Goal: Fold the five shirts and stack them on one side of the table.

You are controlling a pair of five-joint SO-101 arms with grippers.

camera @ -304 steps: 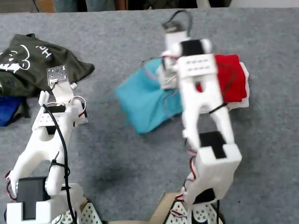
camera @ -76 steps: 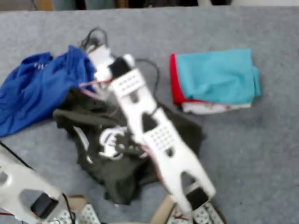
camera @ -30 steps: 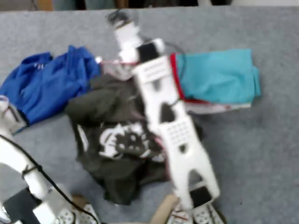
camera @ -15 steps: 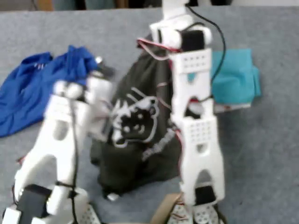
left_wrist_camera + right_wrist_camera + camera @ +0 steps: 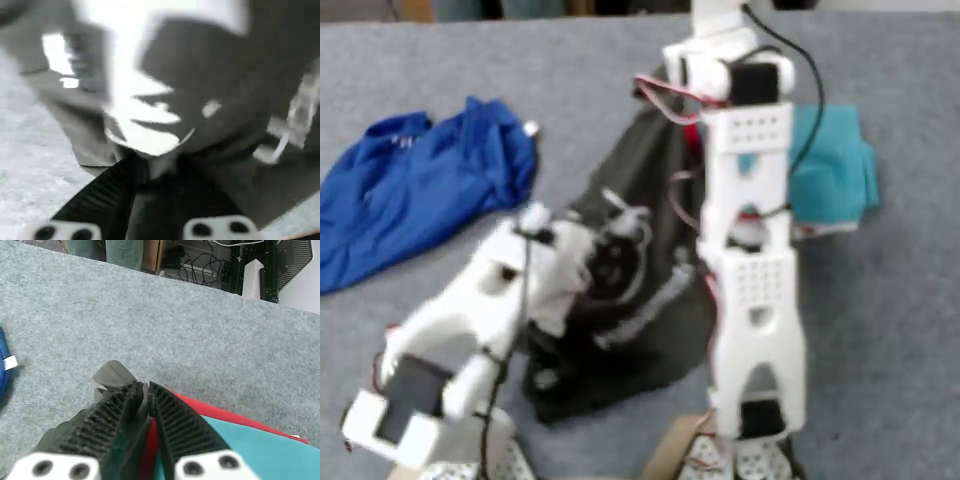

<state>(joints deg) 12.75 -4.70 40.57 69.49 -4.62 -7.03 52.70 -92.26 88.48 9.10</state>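
My right jaws are pinched narrow on a corner of the dark olive cotton shirt with the white print (image 5: 112,374), a small flap of cloth sticking out past the tips. That corner is held up above the far part of the grey felt worktop (image 5: 880,330). From it the shirt (image 5: 640,270) hangs and drapes toward my bases, so its long axis runs far to near, with the lower part bunched on the worktop.

My left arm (image 5: 490,300) is pressed in at that low, near part, right against the print. My left jaws are nearly shut, though I cannot tell whether they are still moving; their view is close on dark cloth.

I judge the coming move to be spreading the shirt flat. It turns on this: the right jaws own the far end, and the left arm is nearer the loose hem.

Just beside the raised corner, on my right, is the stack of folded teal, red and white shirts (image 5: 835,170). The crumpled blue shirt (image 5: 420,190) lies well apart on my left.
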